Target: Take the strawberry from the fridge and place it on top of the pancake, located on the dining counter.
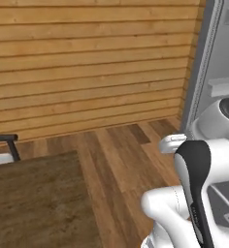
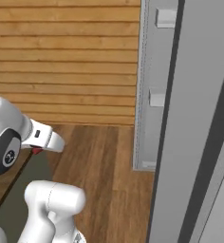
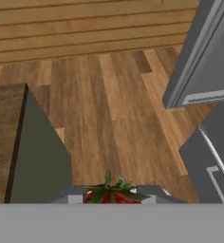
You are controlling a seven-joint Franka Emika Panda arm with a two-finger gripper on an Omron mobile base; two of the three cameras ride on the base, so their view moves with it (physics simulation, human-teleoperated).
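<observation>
The strawberry [image 3: 112, 193] is out of the fridge [image 3: 210, 61] and clamped between the jaws of the gripper [image 3: 112, 196] above the wooden floor [image 3: 114, 114], with the dining worktop [image 3: 4, 137] at left, pancake placement left.

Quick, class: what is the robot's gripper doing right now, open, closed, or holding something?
Gripper: closed on the strawberry, green leaves showing between its fingertips.
</observation>
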